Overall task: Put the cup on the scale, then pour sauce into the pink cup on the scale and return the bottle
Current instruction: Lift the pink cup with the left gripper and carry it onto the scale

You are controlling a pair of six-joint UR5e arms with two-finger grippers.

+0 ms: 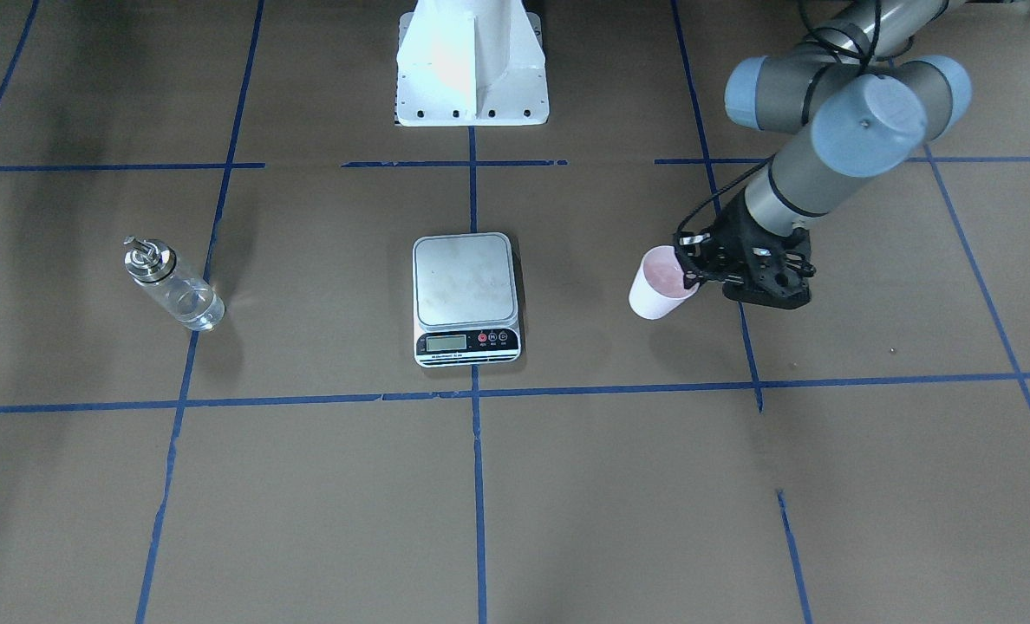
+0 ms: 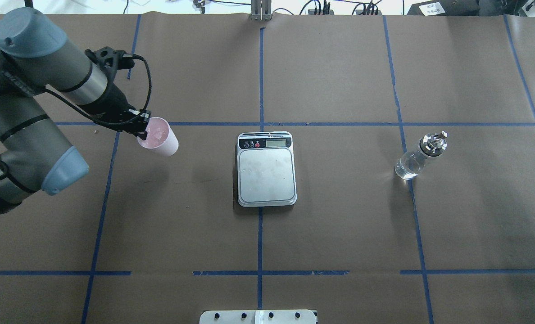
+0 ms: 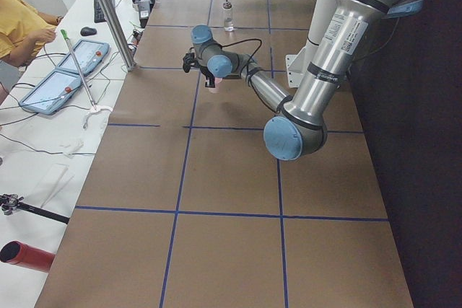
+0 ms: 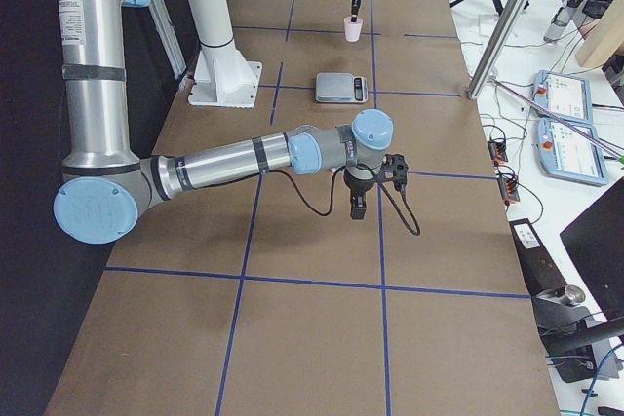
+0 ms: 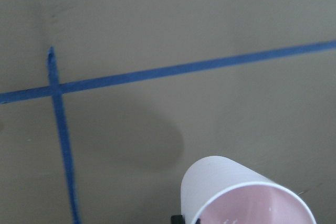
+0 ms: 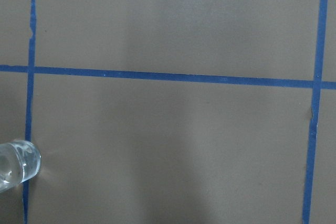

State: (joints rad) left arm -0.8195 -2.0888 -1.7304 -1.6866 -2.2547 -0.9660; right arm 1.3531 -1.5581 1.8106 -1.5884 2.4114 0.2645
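Observation:
My left gripper (image 1: 687,267) is shut on the near rim of the pale pink cup (image 1: 658,293), one finger inside and one outside, and holds it tilted just above the table. It shows the same way in the overhead view, gripper (image 2: 142,130) and cup (image 2: 159,141). The cup fills the bottom of the left wrist view (image 5: 247,198), its shadow apart from it on the paper. The scale (image 2: 266,168) sits bare at the table's middle, to the cup's right. The clear bottle (image 2: 418,157) with a silver spout stands upright further right. My right gripper (image 4: 357,208) hangs over the table beyond the bottle; I cannot tell whether it is open.
Brown paper with blue tape lines (image 2: 260,76) covers the table. The robot's white base (image 1: 472,69) stands behind the scale. The bottle's base shows at the left edge of the right wrist view (image 6: 16,163). Tablets and cables lie off the table (image 3: 65,77).

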